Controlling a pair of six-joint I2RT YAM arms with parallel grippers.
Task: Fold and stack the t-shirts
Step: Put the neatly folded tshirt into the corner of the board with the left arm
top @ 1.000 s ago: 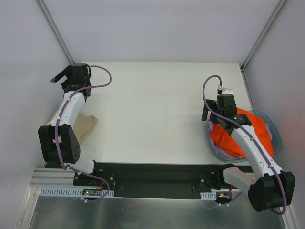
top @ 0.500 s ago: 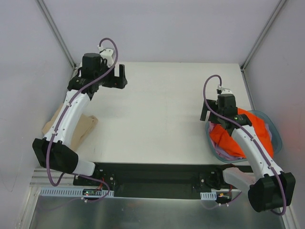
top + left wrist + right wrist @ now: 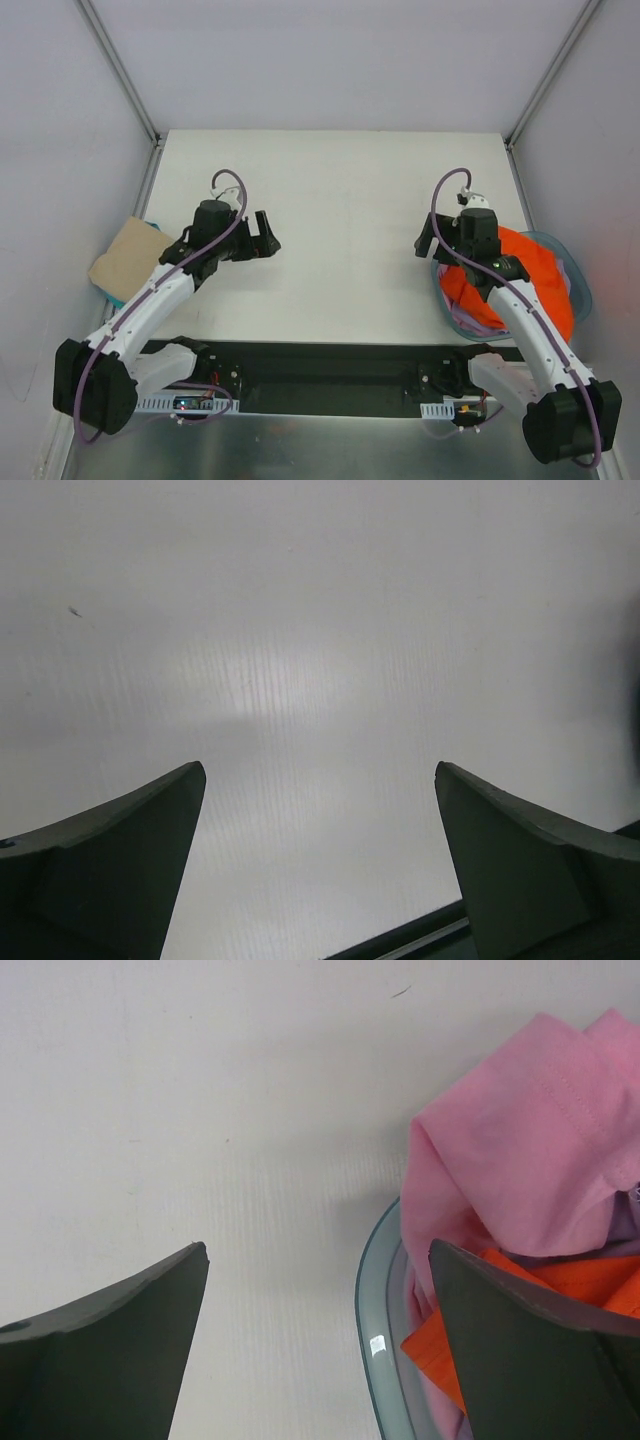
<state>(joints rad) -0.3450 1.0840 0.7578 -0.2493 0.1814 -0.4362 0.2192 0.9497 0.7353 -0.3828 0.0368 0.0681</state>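
Right wrist: pink t-shirt (image 3: pixel 520 1150) lies just beyond the spread right fingers (image 3: pixel 100 1350).

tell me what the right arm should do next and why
Probably shift the right tool rightward and down onto the orange t-shirt, ready to pinch it. The tool hangs open and empty just at the rim of the basket, and the orange t-shirt lies crumpled on top of the heap there, beside a pink t-shirt, so it looks easiest to take first.
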